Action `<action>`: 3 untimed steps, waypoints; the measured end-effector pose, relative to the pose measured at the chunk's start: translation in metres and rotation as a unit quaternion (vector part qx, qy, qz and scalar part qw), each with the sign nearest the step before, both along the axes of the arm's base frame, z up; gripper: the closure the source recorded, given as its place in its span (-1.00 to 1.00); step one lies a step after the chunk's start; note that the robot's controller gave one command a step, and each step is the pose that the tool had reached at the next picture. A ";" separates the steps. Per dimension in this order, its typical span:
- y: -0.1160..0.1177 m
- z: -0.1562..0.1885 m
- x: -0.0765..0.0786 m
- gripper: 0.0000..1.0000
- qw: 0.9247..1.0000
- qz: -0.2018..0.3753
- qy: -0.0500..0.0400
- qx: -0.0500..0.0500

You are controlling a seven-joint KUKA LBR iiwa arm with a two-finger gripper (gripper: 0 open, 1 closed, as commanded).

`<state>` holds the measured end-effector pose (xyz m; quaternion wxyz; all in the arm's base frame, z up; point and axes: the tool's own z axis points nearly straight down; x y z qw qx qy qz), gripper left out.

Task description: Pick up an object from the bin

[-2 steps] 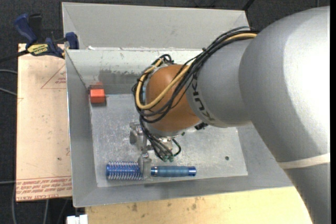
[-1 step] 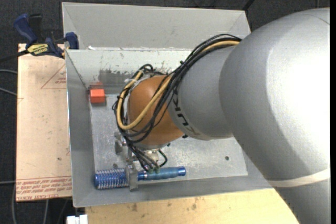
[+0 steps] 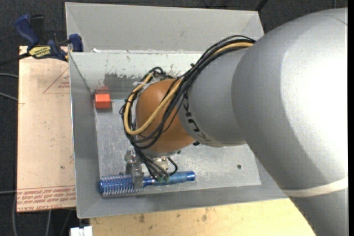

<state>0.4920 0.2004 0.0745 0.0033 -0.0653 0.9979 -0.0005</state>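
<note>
Your arm (image 3: 276, 91) comes in big from the right, orange wrist cover low over the grey bin (image 3: 166, 25). The blue hairbrush (image 3: 119, 185) lies along the near wall. The gripper (image 3: 138, 171) is right down at its neck; spread or clamped, you can't tell. A small orange block (image 3: 102, 100) sits well apart, far-left.

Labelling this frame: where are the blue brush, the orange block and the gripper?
blue brush (image 3: 117, 185), camera view, bristle head.
orange block (image 3: 102, 101), camera view, top face.
gripper (image 3: 142, 169), camera view, tip by the brush.
</note>
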 end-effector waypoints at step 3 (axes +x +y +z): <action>-0.003 0.002 -0.004 -1.00 0.999 0.054 0.002 0.001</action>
